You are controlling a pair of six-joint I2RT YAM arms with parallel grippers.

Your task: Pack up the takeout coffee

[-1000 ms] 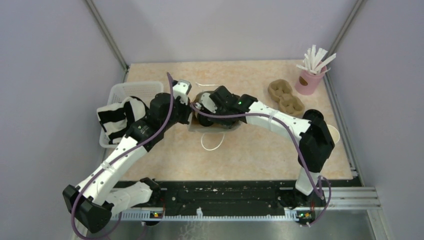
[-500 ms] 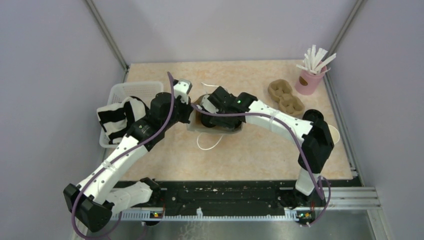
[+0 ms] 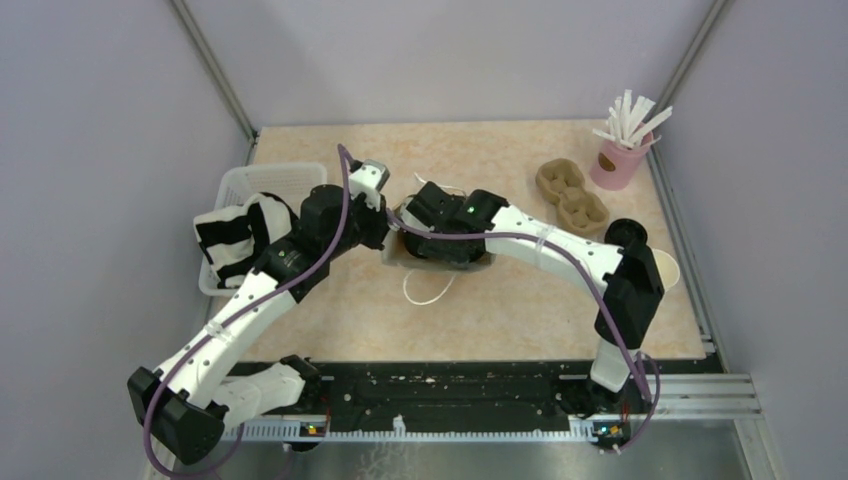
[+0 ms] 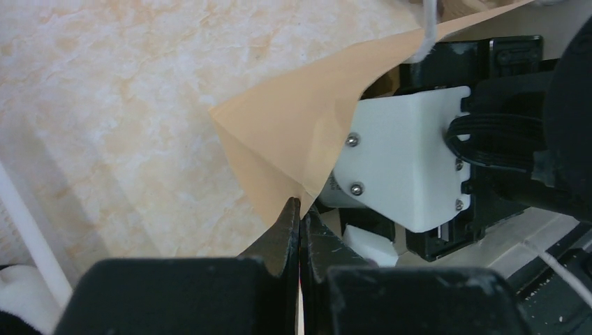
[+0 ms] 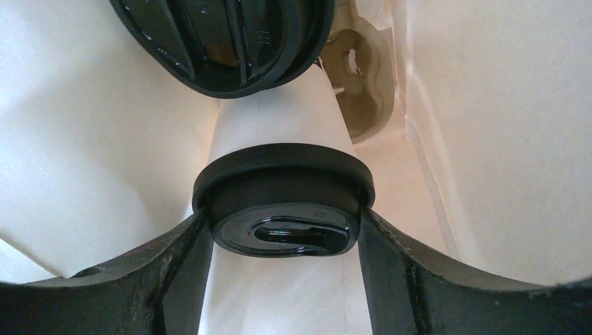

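The brown paper bag [image 4: 307, 125] stands upright mid-table, its mouth [image 3: 480, 264] facing up. My left gripper [image 4: 300, 204] is shut on the corner of the bag's rim and holds it up. My right gripper [image 5: 281, 225] reaches inside the bag, shut on a takeout coffee [image 5: 283, 178]: its fingers [image 5: 188, 244] press both sides of the black lid, and the white cup body points deeper in. A second black lid [image 5: 223, 42] shows further inside. In the top view the right gripper's tips are hidden in the bag.
A beige moulded carrier [image 5: 359, 77] sits at the bag's far end. A white basket [image 3: 290, 176] with a striped cloth [image 3: 235, 240] stands left. Brown cup carriers [image 3: 572, 195], a pink cup of straws [image 3: 620, 160] and a lidless white cup [image 3: 670, 268] stand right. The bag's white handle loop [image 3: 425, 290] lies in front.
My right gripper has moved a little up and toward the front. The bag and its handle loop have shifted a little. The left gripper keeps its hold on the rim.
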